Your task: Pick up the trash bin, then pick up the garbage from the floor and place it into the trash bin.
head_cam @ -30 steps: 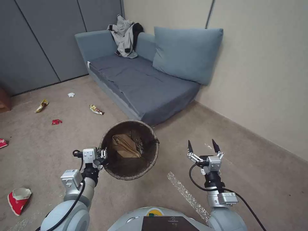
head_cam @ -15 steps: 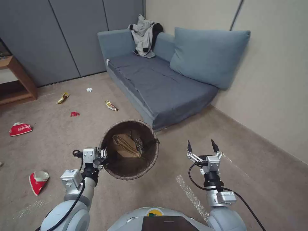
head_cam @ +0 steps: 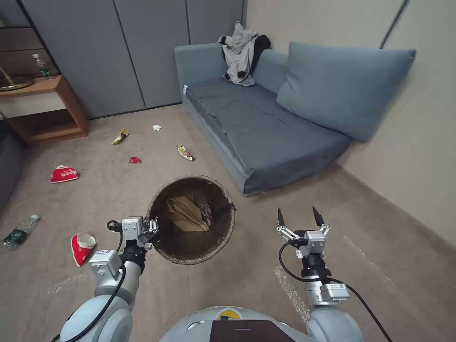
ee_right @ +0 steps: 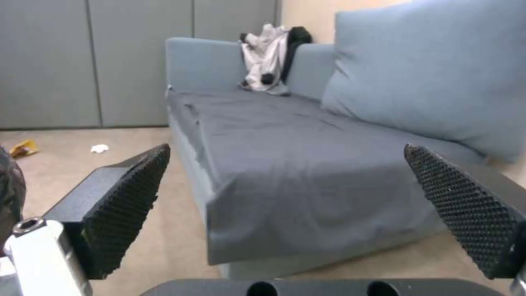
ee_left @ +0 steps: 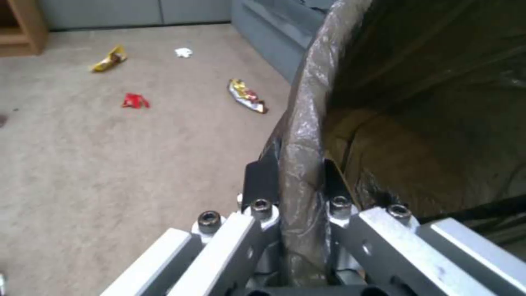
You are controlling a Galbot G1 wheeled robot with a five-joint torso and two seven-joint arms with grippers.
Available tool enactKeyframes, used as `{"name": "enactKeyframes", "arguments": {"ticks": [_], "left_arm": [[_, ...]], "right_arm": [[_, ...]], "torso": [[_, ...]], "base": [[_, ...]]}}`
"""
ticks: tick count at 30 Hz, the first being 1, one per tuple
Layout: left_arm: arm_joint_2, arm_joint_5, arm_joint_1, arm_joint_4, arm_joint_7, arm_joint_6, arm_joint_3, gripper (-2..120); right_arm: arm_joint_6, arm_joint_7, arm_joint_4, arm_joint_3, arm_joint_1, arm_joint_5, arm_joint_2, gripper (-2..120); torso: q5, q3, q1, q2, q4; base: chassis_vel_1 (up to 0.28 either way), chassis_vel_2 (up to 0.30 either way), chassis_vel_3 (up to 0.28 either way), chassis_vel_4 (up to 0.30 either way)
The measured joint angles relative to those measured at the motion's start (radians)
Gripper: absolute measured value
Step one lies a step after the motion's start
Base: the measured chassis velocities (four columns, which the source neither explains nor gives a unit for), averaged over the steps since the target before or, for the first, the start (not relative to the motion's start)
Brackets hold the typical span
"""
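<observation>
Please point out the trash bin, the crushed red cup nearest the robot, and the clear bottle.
trash bin (head_cam: 227, 227): head view, right rim.
crushed red cup (head_cam: 80, 248): head view, red side.
clear bottle (head_cam: 19, 232): head view, middle.

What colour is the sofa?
The sofa is blue-grey, clearest in the head view.

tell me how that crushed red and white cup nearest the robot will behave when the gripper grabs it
The crushed cup already looks flattened and creased, so it will probably give further under the fingers rather than resist. Being thin paper, it is likely light and may skid on the carpet if nudged. Flattened as it is, it seems unlikely to roll.
</observation>
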Motion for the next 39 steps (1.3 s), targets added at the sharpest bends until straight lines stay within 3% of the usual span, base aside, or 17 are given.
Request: {"name": "enactKeyframes", "arguments": {"ticks": [25,39], "left_arm": [[-0.001,0.003,-0.002,0.002,0.007,-0.016,0.000,2],[-0.001,0.003,-0.003,0.005,0.005,-0.018,-0.001,2]], "right_arm": [[-0.004,0.004,-0.002,0.001,0.007,0.002,0.001,100],[-0.071,0.049,0.022,-0.005,0.017,0.022,-0.004,100]], "torso": [[0.0000,0.000,0.000,0.000,0.0000],[0.0000,0.000,0.000,0.000,-0.0001]], "base": [[0.057,0.056,0.064,0.061],[0.070,0.063,0.053,0.062]]}}
